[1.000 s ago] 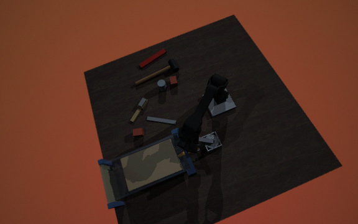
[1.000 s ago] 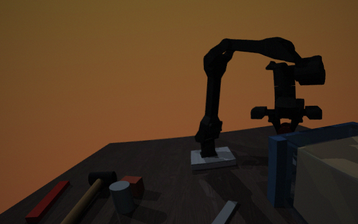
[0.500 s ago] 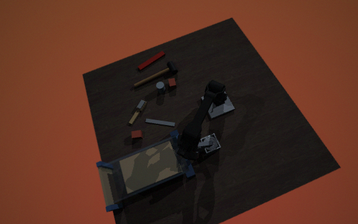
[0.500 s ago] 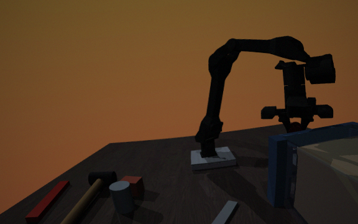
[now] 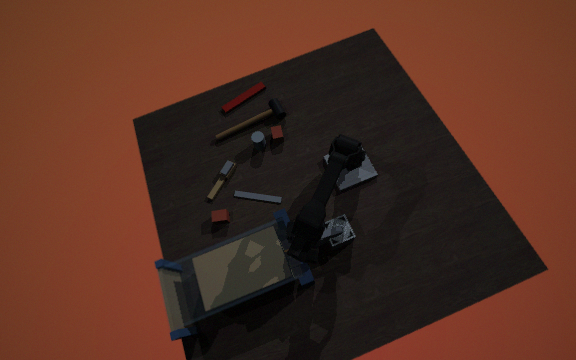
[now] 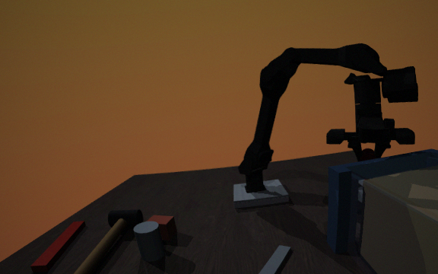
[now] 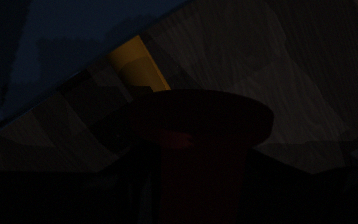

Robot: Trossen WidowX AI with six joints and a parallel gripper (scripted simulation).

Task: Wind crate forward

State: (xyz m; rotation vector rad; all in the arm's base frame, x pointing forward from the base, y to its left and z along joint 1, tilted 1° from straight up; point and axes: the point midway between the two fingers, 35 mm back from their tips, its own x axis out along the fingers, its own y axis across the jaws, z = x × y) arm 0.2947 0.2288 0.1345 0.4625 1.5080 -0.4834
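Note:
My gripper [image 6: 368, 154] is shut on the red winch handle [image 6: 368, 153] [image 7: 202, 175], held upright low over the bench by the cubby's mouth. Its round red flange shows in the wrist view; its key end is hidden. The tan crate [image 5: 238, 272] [image 6: 394, 224] lies flat inside the clear-panelled cubby, its front a little behind the blue frame [image 5: 284, 218] [image 6: 338, 213] [image 7: 80, 40] at the mouth. The orange strap [image 7: 140, 65] shows partly below the gripper. A silver square unit [image 5: 341, 234], apparently the winch, stands right of the mouth, partly behind the arm; its hole is not visible.
The arm's white base [image 5: 358, 175] [image 6: 261, 195] stands behind the winch. A mallet [image 5: 245, 124], red bar [image 5: 243, 98], grey cylinder [image 5: 258, 138], brush-like tool [image 5: 221, 181], grey flat bar [image 5: 258, 197] and red blocks [image 5: 277, 133] [image 5: 220, 216] lie on the bench.

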